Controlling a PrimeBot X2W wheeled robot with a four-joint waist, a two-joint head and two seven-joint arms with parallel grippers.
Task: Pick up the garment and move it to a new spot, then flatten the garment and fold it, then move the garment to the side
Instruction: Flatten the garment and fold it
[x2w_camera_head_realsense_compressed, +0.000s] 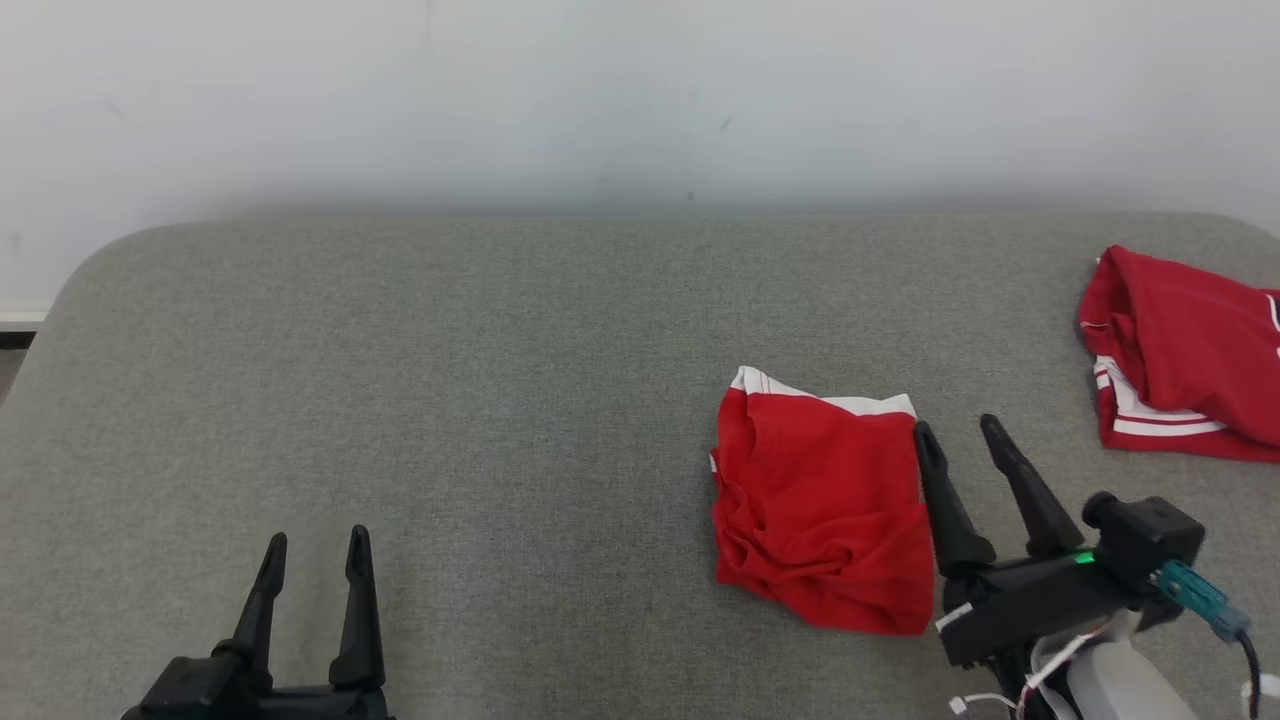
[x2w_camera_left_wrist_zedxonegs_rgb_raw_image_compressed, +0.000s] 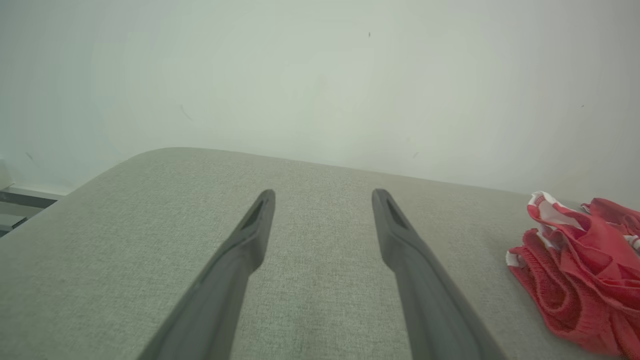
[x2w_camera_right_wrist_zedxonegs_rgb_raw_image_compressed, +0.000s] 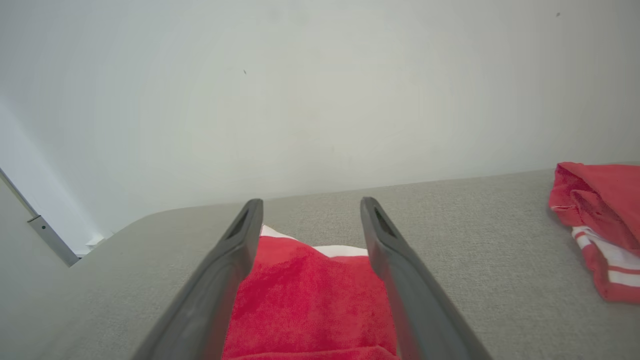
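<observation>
The right hand (x2w_camera_head_realsense_compressed: 956, 425) stands wide just beside the folded red garment (x2w_camera_head_realsense_compressed: 820, 500). The left hand (x2w_camera_head_realsense_compressed: 318, 535) is wide, empty.

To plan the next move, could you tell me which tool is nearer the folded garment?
Right. The right tool sits at the right edge of the folded garment, jaws open; the left tool is far off to the left of it.
</observation>
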